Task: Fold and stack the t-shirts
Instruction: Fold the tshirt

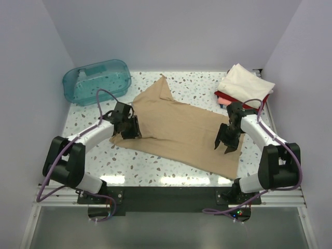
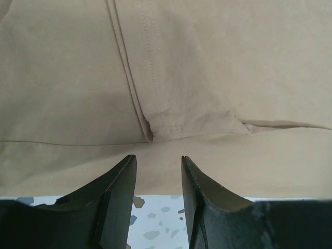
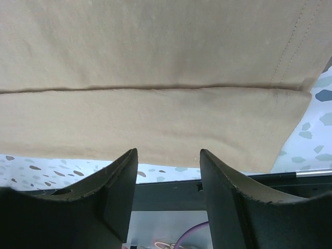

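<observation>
A tan t-shirt (image 1: 176,129) lies spread across the middle of the speckled table, partly folded lengthwise. My left gripper (image 1: 129,129) hovers at its left edge, open, and nothing sits between the jaws (image 2: 158,161). Just ahead of them is the sleeve seam and underarm crease of the tan shirt (image 2: 207,78). My right gripper (image 1: 226,145) hangs over the shirt's right end, open and empty (image 3: 168,153), just short of the near hem of the tan cloth (image 3: 155,62). At the back right a cream-white folded shirt (image 1: 244,83) rests on a red one (image 1: 226,98).
A translucent teal tub (image 1: 96,80) stands at the back left, close behind the left arm. Grey walls close in the table on three sides. A metal rail (image 1: 166,181) runs along the near edge, between the arm bases.
</observation>
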`<state>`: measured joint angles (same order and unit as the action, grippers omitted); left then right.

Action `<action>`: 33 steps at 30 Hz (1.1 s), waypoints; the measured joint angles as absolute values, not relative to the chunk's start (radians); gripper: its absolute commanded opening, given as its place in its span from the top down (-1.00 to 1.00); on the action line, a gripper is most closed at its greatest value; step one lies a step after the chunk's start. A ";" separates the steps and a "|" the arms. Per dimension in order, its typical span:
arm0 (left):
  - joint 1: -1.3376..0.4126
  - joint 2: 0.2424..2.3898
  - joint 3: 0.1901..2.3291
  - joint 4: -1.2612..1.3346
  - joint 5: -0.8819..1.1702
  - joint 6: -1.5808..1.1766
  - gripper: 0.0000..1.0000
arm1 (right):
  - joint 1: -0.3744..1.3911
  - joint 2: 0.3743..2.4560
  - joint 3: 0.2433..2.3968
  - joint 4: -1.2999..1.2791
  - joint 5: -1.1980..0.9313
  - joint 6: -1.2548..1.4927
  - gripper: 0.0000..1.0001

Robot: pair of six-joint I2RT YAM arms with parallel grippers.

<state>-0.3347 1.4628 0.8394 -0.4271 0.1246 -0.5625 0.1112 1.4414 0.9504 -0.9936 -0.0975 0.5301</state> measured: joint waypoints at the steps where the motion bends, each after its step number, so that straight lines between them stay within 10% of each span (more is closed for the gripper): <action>1: -0.337 1.476 0.841 -0.426 0.122 -0.563 0.11 | 0.111 1.440 0.950 -0.995 -0.098 0.530 -0.10; 26: -0.367 1.600 0.887 -0.386 0.070 -0.566 0.34 | 0.111 1.431 0.950 -1.007 -0.098 0.511 -0.10; 33: -0.377 1.620 0.891 -0.388 0.069 -0.567 0.92 | 0.111 1.431 0.950 -1.008 -0.098 0.509 -0.10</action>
<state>-0.3767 1.6196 0.8906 -0.3878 0.0692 -0.5667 0.1112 1.4315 0.9497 -1.0084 -0.0978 0.5095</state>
